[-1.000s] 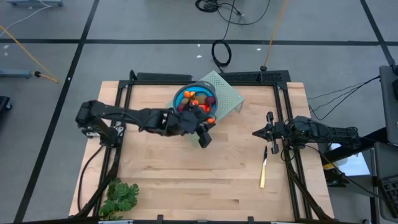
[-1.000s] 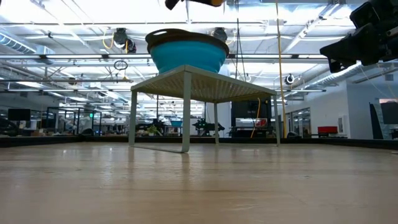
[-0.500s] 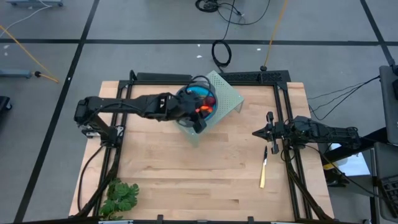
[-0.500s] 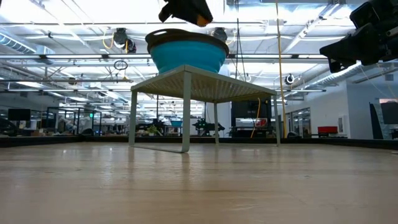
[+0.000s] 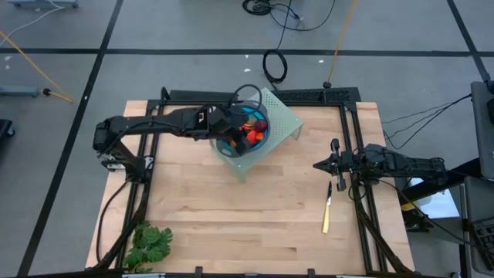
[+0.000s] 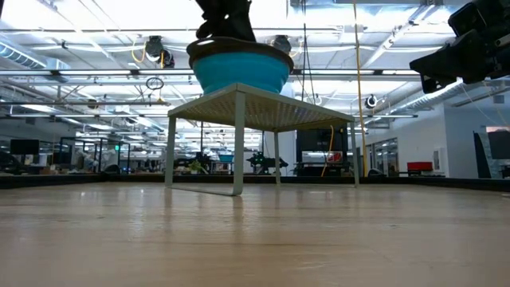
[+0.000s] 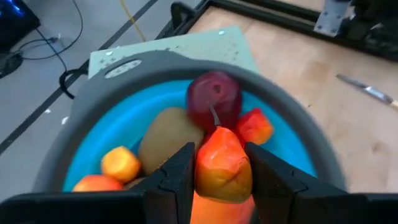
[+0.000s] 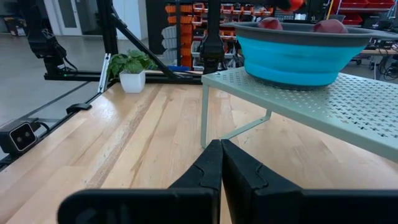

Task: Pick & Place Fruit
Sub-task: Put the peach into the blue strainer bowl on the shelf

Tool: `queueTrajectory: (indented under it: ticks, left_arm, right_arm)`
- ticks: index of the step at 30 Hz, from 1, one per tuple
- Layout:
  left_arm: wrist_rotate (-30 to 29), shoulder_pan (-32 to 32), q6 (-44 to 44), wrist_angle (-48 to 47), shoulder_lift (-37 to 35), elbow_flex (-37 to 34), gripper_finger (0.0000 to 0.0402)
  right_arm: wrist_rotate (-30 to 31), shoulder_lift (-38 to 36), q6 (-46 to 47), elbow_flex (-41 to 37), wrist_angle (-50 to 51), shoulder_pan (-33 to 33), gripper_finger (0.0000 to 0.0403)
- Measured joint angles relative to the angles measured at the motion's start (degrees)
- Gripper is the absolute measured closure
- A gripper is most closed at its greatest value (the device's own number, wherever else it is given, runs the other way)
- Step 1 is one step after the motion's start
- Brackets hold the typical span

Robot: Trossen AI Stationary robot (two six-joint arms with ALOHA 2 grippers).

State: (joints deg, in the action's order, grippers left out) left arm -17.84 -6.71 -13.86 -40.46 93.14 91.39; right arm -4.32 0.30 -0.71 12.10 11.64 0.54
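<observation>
- Long orange-red fruit [image 7: 222,167] clamped in the left gripper [image 7: 219,177], hanging over the blue bowl [image 7: 292,134] on the perforated green stand [image 5: 279,117].
- Advice: lower a touch, release over the free side, clear of the dark red ball [image 7: 214,94] and oval brown-green piece [image 7: 168,134].
- Fruit: smooth, glossy. Bowl: grey-rimmed.
- Right gripper [image 8: 219,155]: clenched empty, parked near the knife [image 5: 327,208].

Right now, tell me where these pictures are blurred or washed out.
Left wrist view: the held orange fruit and the left gripper are soft, the bowl rim smeared. Low view: ceiling lights wash out the top, darkening the bowl's rim. High view: evenly lit.
</observation>
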Motion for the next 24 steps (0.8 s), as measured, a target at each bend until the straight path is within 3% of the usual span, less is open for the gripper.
queueTrajectory:
  ticks: [24]
  left_arm:
    - [-0.1, -6.0, 9.0, -4.9, 0.0, 0.0, 0.0270]
  right_arm:
    - [0.0, 0.0, 0.0, 0.0, 0.0, 0.0, 0.0403]
